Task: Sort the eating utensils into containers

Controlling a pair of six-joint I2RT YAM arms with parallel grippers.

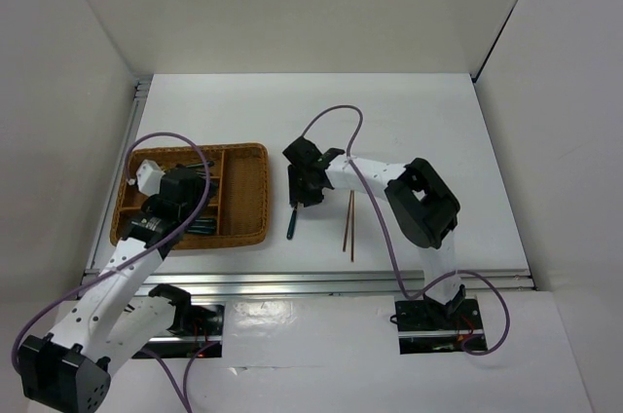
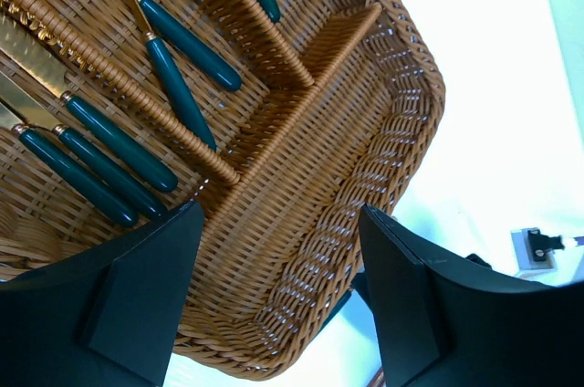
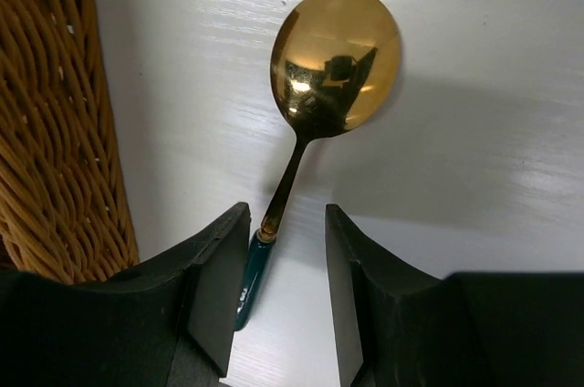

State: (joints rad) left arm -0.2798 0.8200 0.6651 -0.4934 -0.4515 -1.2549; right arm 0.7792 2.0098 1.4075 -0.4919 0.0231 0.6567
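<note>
A gold spoon (image 3: 333, 58) with a dark teal handle lies on the white table just right of the wicker tray (image 1: 255, 194). My right gripper (image 3: 287, 214) is low over it and open. The handle sits between the jaws, close against the left finger (image 3: 219, 277), with a gap to the right one. In the top view the handle (image 1: 291, 223) sticks out below the right gripper (image 1: 304, 189). My left gripper (image 2: 281, 214) hangs open and empty over the tray's middle. Teal-handled knives (image 2: 109, 145) and other utensils (image 2: 182, 49) lie in separate compartments. Two reddish-brown chopsticks (image 1: 349, 228) lie on the table.
The tray's woven wall (image 3: 46, 131) stands right beside my right gripper's left finger. White walls enclose the table on three sides. A metal rail (image 1: 321, 281) runs along the near edge, in front of the arm bases.
</note>
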